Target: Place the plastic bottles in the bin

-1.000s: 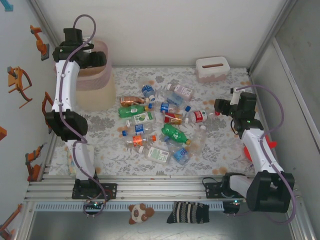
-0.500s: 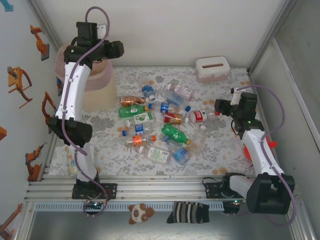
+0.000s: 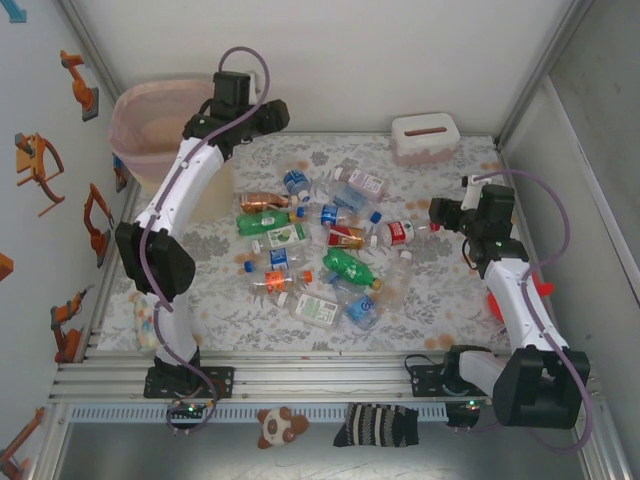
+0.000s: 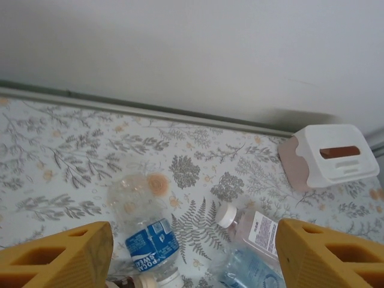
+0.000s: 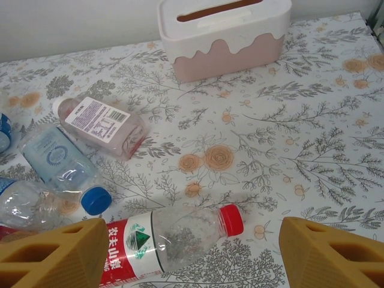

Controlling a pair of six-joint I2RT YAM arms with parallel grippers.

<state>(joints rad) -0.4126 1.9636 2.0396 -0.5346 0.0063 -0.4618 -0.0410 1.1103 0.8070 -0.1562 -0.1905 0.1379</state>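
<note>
From overhead, the plastic bottles [image 3: 320, 245] lie scattered on their sides across the middle of the table [image 3: 440, 290]. The bin [image 3: 130, 100] stands at the far left corner. My left gripper [image 3: 272, 112] hangs at the far edge, just right of the bin and beyond the heap. My right gripper [image 3: 441, 212] sits at the heap's right flank. The red-capped bottle [image 3: 398, 233] lies just to its left, long axis running left to right, cap pointing toward that gripper, so I judge the right arm the nearer one for it. Through the left wrist camera, my left gripper [image 4: 193, 231] stands spread with nothing between its fingers. A blue-labelled bottle [image 4: 150, 240] lies beneath the gap, base away from me, neck toward me, axis nearly along my line of sight. A pink-tinted bottle [image 4: 255, 231] lies to its right, white cap leftward, and the slotted box [image 4: 327, 156] is beyond. Through the right wrist camera, my right gripper [image 5: 193, 227] is likewise spread and empty. The red-capped bottle [image 5: 174, 237] lies crosswise between the fingers, cap to the right.
</note>
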